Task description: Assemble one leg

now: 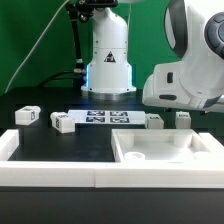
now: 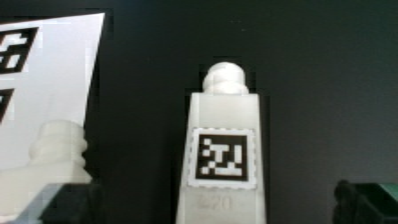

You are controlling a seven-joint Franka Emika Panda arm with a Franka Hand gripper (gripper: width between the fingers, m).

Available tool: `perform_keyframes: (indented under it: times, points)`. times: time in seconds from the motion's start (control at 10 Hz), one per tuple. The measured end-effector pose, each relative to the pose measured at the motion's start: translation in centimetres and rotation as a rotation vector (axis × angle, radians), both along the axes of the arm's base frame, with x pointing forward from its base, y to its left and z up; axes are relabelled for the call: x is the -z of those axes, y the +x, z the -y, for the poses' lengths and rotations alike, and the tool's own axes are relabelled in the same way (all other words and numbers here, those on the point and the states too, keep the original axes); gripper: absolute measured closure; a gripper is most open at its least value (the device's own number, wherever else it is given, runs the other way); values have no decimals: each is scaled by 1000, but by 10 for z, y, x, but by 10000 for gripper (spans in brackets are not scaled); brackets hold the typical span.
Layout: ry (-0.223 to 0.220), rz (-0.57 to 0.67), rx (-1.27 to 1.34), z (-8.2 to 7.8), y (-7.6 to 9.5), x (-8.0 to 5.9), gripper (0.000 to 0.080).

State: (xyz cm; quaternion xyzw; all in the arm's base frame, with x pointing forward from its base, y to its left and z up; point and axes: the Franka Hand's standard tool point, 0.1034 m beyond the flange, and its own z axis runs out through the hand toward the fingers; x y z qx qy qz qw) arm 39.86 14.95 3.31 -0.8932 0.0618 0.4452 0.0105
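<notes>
In the wrist view a white leg (image 2: 222, 150) lies on the black table, tag face up, its rounded screw tip pointing away from the gripper. My gripper (image 2: 221, 205) is open. One dark finger (image 2: 68, 205) and the other (image 2: 368, 200) stand on either side of the leg, clear of it. A second leg (image 2: 59, 150) lies close beside the first. In the exterior view the arm's white hand (image 1: 185, 85) hangs over two legs (image 1: 155, 120) (image 1: 183, 118) behind the tabletop piece. The fingertips are not clear there.
The marker board (image 1: 105, 118) lies mid-table and shows in the wrist view (image 2: 45, 60). Two more legs (image 1: 28, 115) (image 1: 63, 122) lie at the exterior view's left. The white tray-like tabletop (image 1: 200, 150) sits front right. Long white border rails (image 1: 50, 172) run along the front.
</notes>
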Motion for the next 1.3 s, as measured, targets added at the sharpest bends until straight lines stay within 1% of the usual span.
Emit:
perform_keyframes:
  times: [0.3,0.7,0.8,0.9,1.0,1.3]
  points:
    - [0,20,-2,-4,-2,14,151]
    - [-6,21,4,0,-5,22,151]
    - [-6,21,5,0,-5,22,251]
    - [-6,21,5,0,-5,22,391]
    - [-6,21,5,0,-5,22,512]
    - [-6,21,5,0,-5,22,509]
